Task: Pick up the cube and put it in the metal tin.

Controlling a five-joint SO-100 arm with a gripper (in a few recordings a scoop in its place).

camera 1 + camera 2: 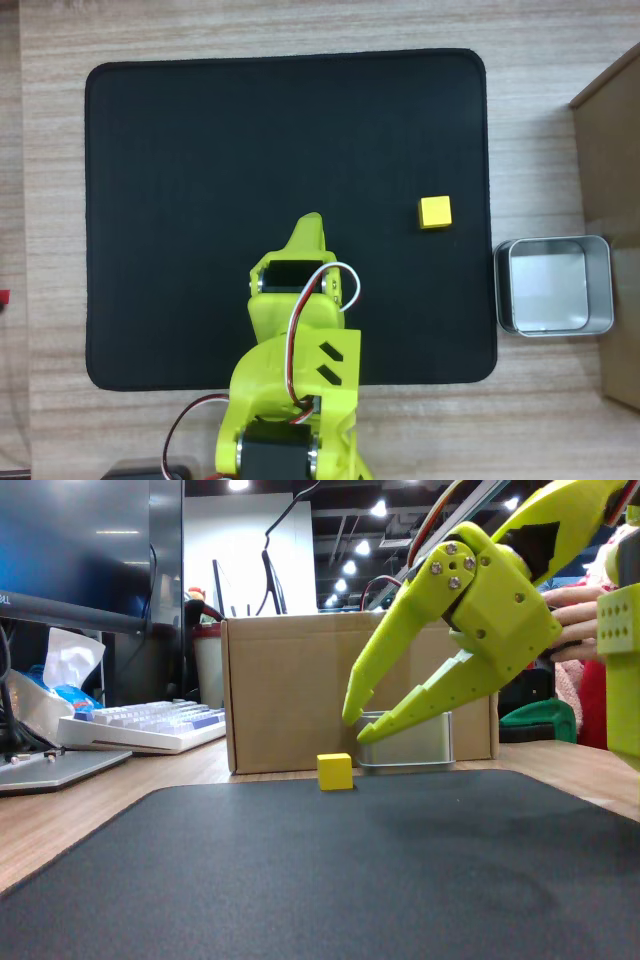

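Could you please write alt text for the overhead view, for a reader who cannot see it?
A lime-yellow robot arm reaches up from the bottom edge over a black mat, its gripper pointing toward the mat's far edge, with a small yellow cube on the mat's right side. A silver metal tin sits empty on the wooden table just right of the mat, beside a brown box.

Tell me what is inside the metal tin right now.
In the overhead view the tin looks empty, bare shiny floor inside. The cube sits on the black mat, apart from it. In the fixed view the tin's wall hides its inside.
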